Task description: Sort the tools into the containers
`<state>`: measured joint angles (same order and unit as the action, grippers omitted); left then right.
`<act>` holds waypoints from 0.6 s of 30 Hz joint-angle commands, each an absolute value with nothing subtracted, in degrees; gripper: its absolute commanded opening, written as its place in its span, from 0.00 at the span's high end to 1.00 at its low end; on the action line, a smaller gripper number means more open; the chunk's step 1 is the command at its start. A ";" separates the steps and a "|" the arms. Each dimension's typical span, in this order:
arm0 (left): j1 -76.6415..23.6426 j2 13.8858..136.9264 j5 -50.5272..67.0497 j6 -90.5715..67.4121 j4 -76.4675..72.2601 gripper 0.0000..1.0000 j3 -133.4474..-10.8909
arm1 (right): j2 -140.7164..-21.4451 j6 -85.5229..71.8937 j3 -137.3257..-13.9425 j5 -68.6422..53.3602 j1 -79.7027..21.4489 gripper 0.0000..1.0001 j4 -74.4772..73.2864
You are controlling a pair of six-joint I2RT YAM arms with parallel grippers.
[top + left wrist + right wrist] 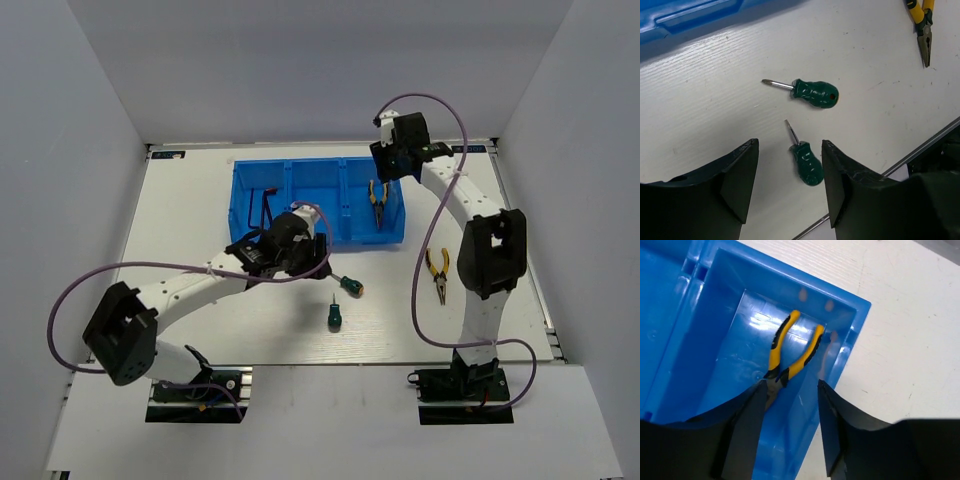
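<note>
The blue bin tray [370, 238] stands at the back of the table. Its left compartment holds thin dark hex keys [268, 206]. Yellow-handled pliers [377, 200] [790, 347] lie flat in its right compartment. My right gripper [392, 165] [791, 385] hovers open above them, holding nothing. Two green screwdrivers [349, 286] [334, 316] lie on the table in front of the tray. My left gripper [322, 262] [789, 146] hangs open over them, the nearer screwdriver [807, 162] showing between its fingers and the other screwdriver [815, 93] just beyond. My left wrist partly hides the middle compartment.
A second pair of pliers [438, 272] [923, 25] lies on the table right of the tray, beside my right arm. The table's metal front edge [920, 150] runs close in front of the screwdrivers. Grey walls enclose the table on three sides.
</note>
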<state>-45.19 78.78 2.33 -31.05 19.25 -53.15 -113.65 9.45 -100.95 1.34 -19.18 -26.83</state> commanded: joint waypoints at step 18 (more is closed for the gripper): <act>-54.84 101.43 -6.50 -41.65 28.82 0.36 -73.73 | -84.53 8.61 -60.03 -3.07 2.55 0.42 -36.21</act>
<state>-54.17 102.30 -3.86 -39.07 26.44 -70.63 -82.32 7.51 -60.55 0.99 1.54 -34.92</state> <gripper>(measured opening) 0.634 0.565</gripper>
